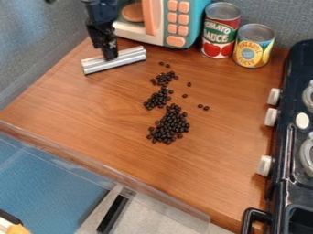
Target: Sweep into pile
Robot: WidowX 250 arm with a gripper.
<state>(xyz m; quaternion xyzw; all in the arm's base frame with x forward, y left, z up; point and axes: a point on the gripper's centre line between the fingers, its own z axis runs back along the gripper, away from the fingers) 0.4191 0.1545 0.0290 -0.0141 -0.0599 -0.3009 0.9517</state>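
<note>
- Claw (110,56): upper left of the frame, touching the middle of the silver bar (130,56); whether open or closed on it cannot be told.
- Arm (101,13): enters at the top edge, left of centre, pointing steeply down.
- Black beans (170,125): loose clusters near the frame's centre, with strays, on the tabletop (92,109).

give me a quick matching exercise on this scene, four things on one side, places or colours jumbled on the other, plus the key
1. silver bar
2. dark beans
3. toy microwave
4. toy stove

A. teal, white and orange
B. at the right edge of the view
C. at the lower end of the gripper
D. in loose clusters on the wooden counter

Pairs: 1-C, 2-D, 3-A, 4-B
</note>
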